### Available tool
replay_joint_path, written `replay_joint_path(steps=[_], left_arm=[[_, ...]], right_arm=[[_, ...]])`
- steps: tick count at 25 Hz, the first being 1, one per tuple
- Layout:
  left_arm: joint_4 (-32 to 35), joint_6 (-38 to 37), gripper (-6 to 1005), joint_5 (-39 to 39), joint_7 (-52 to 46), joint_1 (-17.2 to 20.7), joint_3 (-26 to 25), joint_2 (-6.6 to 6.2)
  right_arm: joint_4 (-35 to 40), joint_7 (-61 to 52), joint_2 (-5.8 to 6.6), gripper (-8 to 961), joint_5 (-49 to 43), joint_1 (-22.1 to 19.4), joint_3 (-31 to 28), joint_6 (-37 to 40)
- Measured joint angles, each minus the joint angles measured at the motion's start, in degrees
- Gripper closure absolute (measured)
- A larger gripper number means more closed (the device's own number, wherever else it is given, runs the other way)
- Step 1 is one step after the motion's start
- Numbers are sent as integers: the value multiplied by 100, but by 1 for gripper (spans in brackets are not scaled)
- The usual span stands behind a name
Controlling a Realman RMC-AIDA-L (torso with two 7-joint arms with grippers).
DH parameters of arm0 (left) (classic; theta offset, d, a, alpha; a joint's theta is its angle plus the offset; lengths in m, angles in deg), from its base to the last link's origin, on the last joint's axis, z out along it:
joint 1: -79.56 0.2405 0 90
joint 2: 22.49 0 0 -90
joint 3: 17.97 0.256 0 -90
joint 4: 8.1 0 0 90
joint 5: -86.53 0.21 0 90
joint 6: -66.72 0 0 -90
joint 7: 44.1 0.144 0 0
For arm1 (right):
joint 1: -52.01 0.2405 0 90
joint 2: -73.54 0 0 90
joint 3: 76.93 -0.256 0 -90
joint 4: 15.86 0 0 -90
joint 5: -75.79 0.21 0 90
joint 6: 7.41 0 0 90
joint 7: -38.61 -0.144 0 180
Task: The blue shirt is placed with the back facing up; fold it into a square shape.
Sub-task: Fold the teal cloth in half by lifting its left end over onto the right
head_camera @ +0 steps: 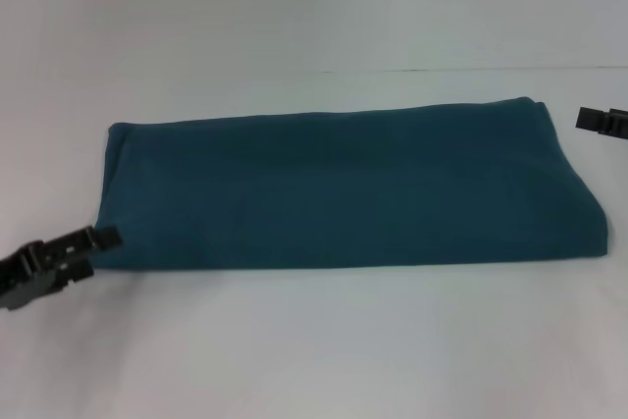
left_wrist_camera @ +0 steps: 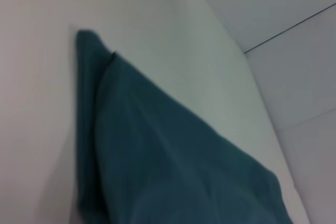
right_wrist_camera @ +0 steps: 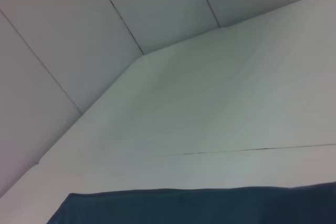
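The blue shirt (head_camera: 343, 188) lies on the white table as a long teal band, folded lengthwise, running from left to right across the head view. My left gripper (head_camera: 98, 240) sits at the shirt's near left corner, its black fingertips just off the fabric edge. My right gripper (head_camera: 601, 121) shows only as a black tip at the right border, just beyond the shirt's far right corner. The left wrist view shows a layered end of the blue shirt (left_wrist_camera: 157, 150). A strip of the blue shirt (right_wrist_camera: 199, 205) fills the lower edge of the right wrist view.
The white table (head_camera: 314, 340) spreads out in front of and behind the shirt. A thin seam (head_camera: 471, 70) crosses the tabletop at the back right. Pale wall panels (right_wrist_camera: 68, 35) rise beyond the table's far edge.
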Motion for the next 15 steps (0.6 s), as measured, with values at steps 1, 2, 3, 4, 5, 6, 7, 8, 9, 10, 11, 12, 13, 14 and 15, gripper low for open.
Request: replay_joint_path(steps=[1, 2, 3, 4, 5, 6, 7, 8, 9, 10, 11, 12, 13, 14, 15], left_arm=[[-29, -2, 78, 56, -49, 3, 9, 1], [-65, 2, 79, 102, -81, 1, 16, 3], [-104, 14, 79, 132, -96, -7, 19, 3], [-169, 44, 79, 169, -103, -24, 22, 0], [-252, 84, 79, 206, -102, -48, 25, -7], [-340, 164, 80, 274, -100, -79, 28, -18], [-402, 219, 80, 323, -97, -103, 30, -25], [-472, 311, 80, 389, -92, -133, 29, -38], [-561, 420, 81, 473, -89, -172, 30, -53], [-632, 519, 81, 539, -85, -211, 30, -69], [-683, 595, 81, 571, -83, -237, 31, -81], [-711, 647, 82, 585, -81, -252, 31, -88], [-731, 704, 82, 593, -81, -260, 31, -92], [-735, 753, 82, 594, -82, -263, 30, -97], [-738, 792, 83, 596, -86, -265, 30, -100]], right_arm=[[0, 0, 0, 115, 0, -5, -6, -5], [0, 0, 0, 115, 0, -10, -12, -8], [0, 0, 0, 115, 0, -15, -18, -12], [0, 0, 0, 115, 0, -19, -22, -22], [0, 0, 0, 115, 1, -22, -23, -36], [0, 0, 0, 115, 2, -24, -23, -56], [0, 0, 0, 115, 3, -24, -23, -74], [0, 0, 0, 115, 3, -22, -23, -82], [0, 0, 0, 115, 3, -17, -23, -86], [0, 0, 0, 115, 3, -14, -23, -89], [0, 0, 1, 115, 3, -10, -23, -91], [0, -4, 2, 115, 3, -8, -22, -92], [3, -21, 6, 115, 2, -8, -22, -92], [14, -43, 12, 115, 2, -8, -22, -93], [33, -69, 16, 115, 2, -9, -23, -93]])
